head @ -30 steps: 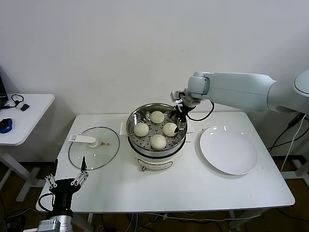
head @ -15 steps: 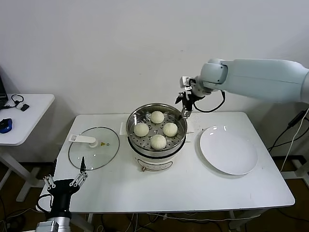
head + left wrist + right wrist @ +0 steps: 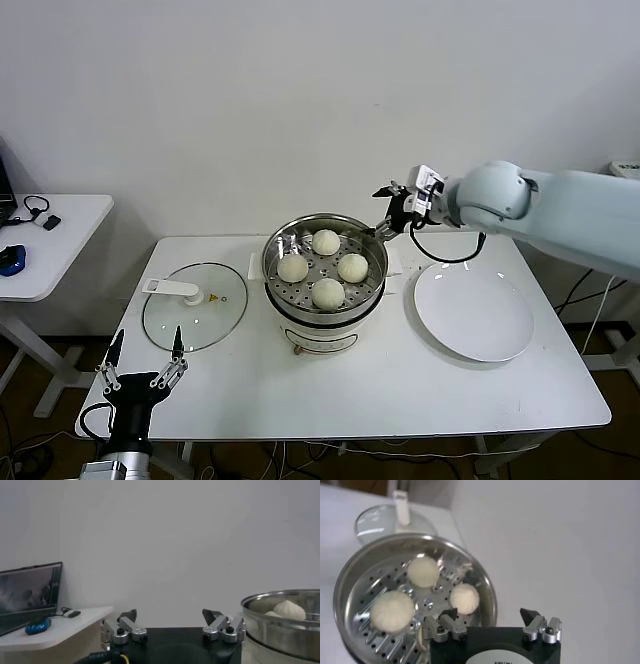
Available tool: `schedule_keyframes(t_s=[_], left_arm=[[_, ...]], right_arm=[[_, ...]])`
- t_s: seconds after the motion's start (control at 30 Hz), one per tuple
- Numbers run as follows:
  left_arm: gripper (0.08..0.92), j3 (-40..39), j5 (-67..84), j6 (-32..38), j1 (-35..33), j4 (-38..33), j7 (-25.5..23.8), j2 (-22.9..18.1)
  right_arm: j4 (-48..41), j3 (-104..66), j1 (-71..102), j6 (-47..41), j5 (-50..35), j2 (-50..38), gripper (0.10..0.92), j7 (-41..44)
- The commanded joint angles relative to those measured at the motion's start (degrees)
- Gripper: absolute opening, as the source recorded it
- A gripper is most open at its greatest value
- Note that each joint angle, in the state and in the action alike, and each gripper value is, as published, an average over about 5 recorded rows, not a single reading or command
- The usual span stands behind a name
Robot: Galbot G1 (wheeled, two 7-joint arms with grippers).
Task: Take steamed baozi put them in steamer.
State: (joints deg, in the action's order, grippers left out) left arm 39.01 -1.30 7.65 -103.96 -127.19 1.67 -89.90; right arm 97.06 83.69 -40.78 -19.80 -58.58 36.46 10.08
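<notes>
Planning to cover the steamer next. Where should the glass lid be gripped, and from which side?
Grip the white handle of the glass lid, coming from above. The lid lies flat on the table left of the steamer, so its thin rim offers little to pinch; the handle is the only raised part. The open left pincer, at the table's near edge, looks closest.

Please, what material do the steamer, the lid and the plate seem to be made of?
Steamer: polished metal, probably stainless steel; it mirrors the room, and its inner tray is perforated.
Lid: clear glass, as the table shows through; the white handle looks like plastic.
Plate: glossy white, likely ceramic, though plastic is possible.
</notes>
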Motion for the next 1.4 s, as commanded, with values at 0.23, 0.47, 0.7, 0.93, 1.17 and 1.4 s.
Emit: schedule_keyframes(t_s=[0.23,0.47,0.7,0.93,1.17,1.4], left_arm=[[0.823,-0.93,-0.82,0.47,0.1,1.05,0.06,-0.28],[0.823,-0.77,-0.76,0.72,0.57,1.98,0.15,-0.76],[0.823,-1.07,-0.82,1.14,1.2,2.71,0.32,-1.5],[0.823,-0.38,-0.59,1.27,1.79,2.55,0.35,-1.85],[0.823,0.97,-0.19,1.34,1.36,2.65,0.29,-1.38],[0.823,1.25,-0.23,1.34,1.32,3.22,0.19,-0.98]], right_arm=[[22.29,-39.89,43.88,16.08,9.79,-31.87,0.823,-26.62],[22.82,-42.73,43.43,18.99,7.53,-35.02,0.823,-29.01],[22.73,-43.29,43.87,18.97,7.55,-34.76,0.823,-29.86],[22.08,-98.57,97.84,13.27,17.78,-15.52,0.823,-27.1],[22.78,-113.03,112.71,13.76,27.29,1.75,0.823,-22.35],[22.8,-119.77,123.48,18.88,32.5,13.65,0.823,-18.35]])
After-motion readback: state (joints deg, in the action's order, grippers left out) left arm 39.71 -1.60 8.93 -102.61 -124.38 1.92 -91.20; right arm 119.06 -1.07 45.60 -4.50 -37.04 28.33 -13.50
